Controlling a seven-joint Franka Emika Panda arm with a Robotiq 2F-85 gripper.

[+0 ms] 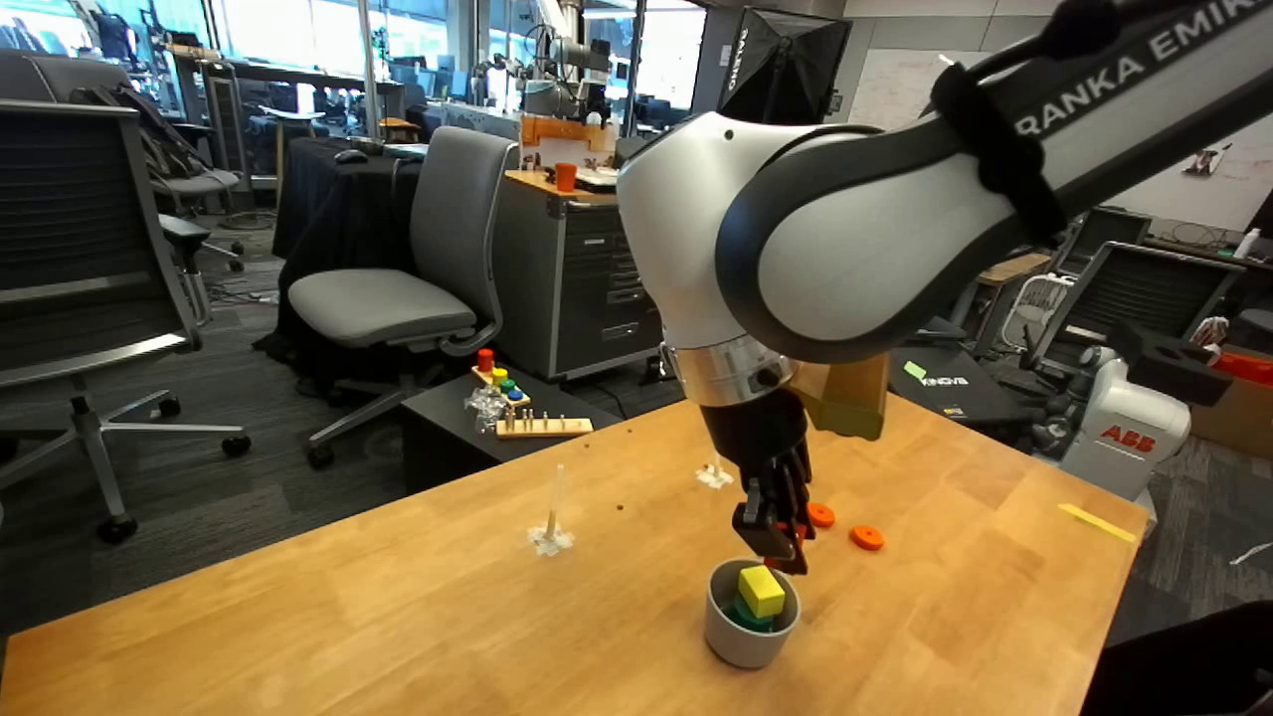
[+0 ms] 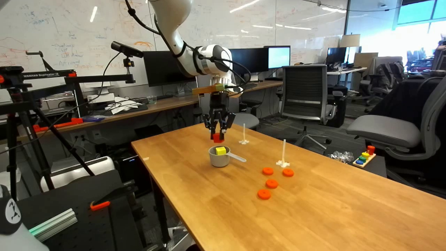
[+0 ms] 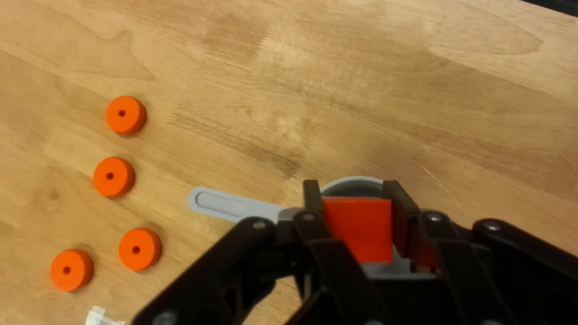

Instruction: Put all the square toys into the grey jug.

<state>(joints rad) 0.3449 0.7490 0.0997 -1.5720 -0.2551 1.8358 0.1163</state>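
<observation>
In the wrist view, we identify an open lane of tabletop (image 3: 161,192) between the handle (image 3: 235,206) of the grey jug (image 2: 219,161) and four flat discs (image 2: 264,194). Two upright pegs (image 2: 283,152) obstruct low travel, one near the discs. Below the pincer (image 2: 218,136), the yellow block (image 1: 761,591) partly fills the jug's mouth; we see room beside it.

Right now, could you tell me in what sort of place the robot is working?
Most likely a robotics lab or similar workspace: an exterior view shows a white robot arm marked ABB, and a scribbled whiteboard runs behind computer monitors.
</observation>
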